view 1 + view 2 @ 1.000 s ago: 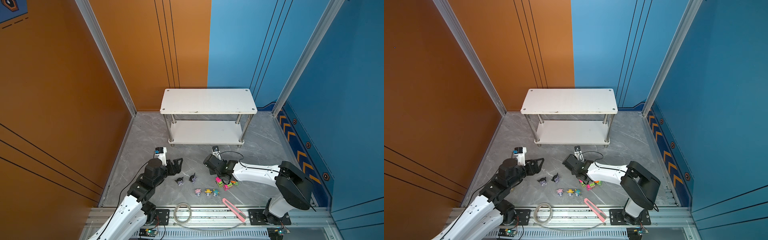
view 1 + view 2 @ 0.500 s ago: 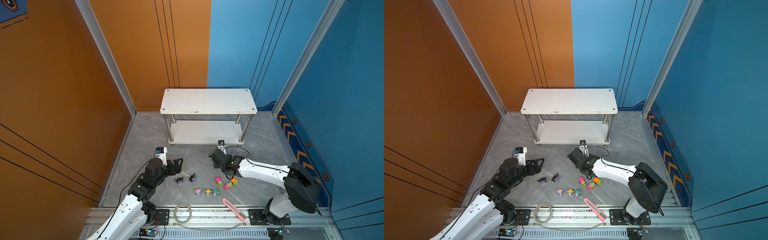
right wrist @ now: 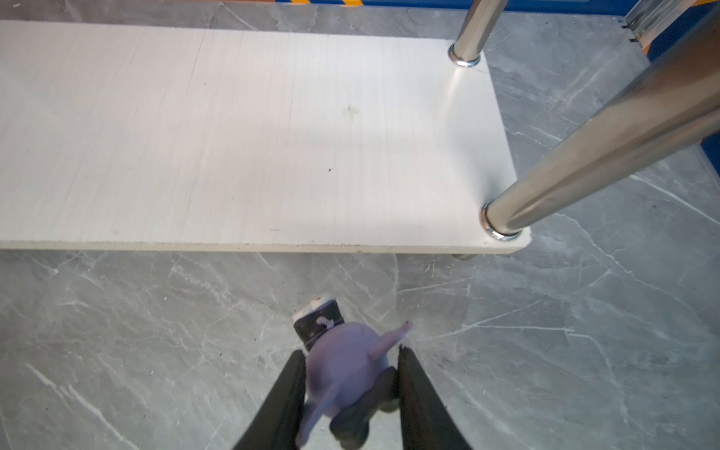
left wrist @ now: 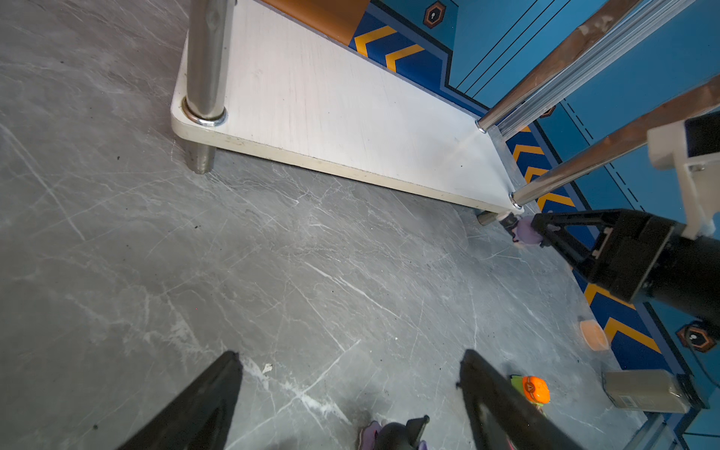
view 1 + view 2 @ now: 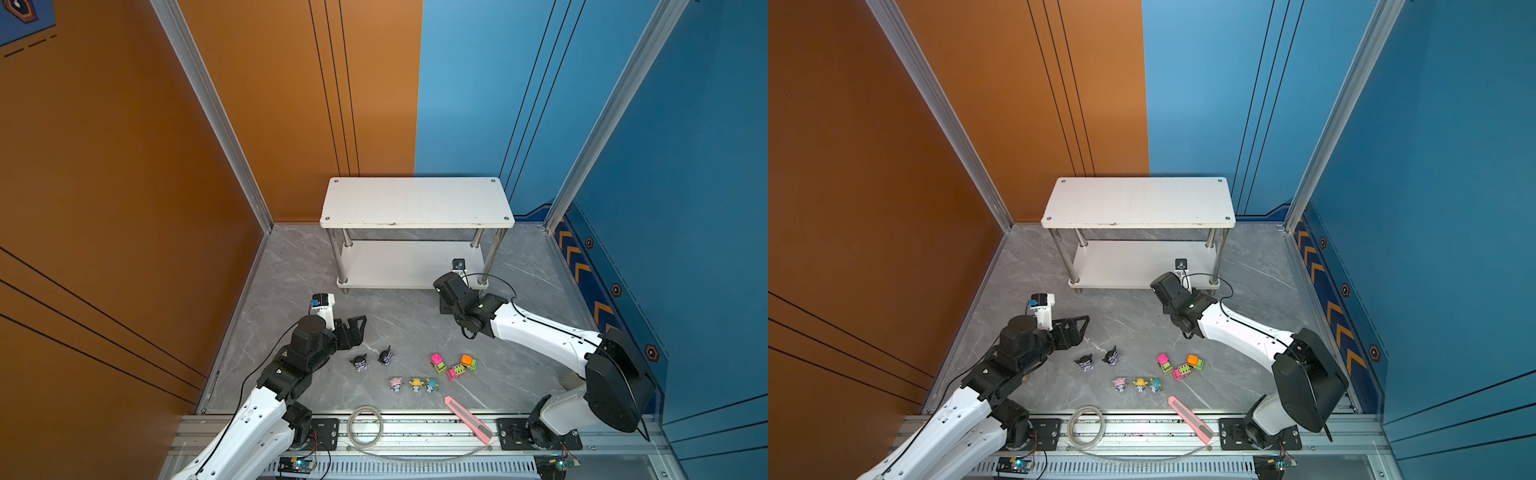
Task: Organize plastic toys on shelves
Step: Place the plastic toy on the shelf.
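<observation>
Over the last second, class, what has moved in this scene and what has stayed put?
The right gripper, shut on a black-purple figurine, carried it away from the trucks toward the shelves' lower board. Nothing was released. The left gripper stayed open and still; trucks and pastel figurines kept their places.

The lower board [image 3: 253, 128] lies bare and open along its front edge, a chrome leg [image 3: 607, 148] standing at the corner.

The left arm reaches forward low, its left gripper [image 5: 360, 328] lying level with jaws spread wide. The right arm stretches forward, its right gripper [image 3: 350, 350] tipped downward, a purple figurine [image 3: 345, 366] pinched between the jaws.
</observation>
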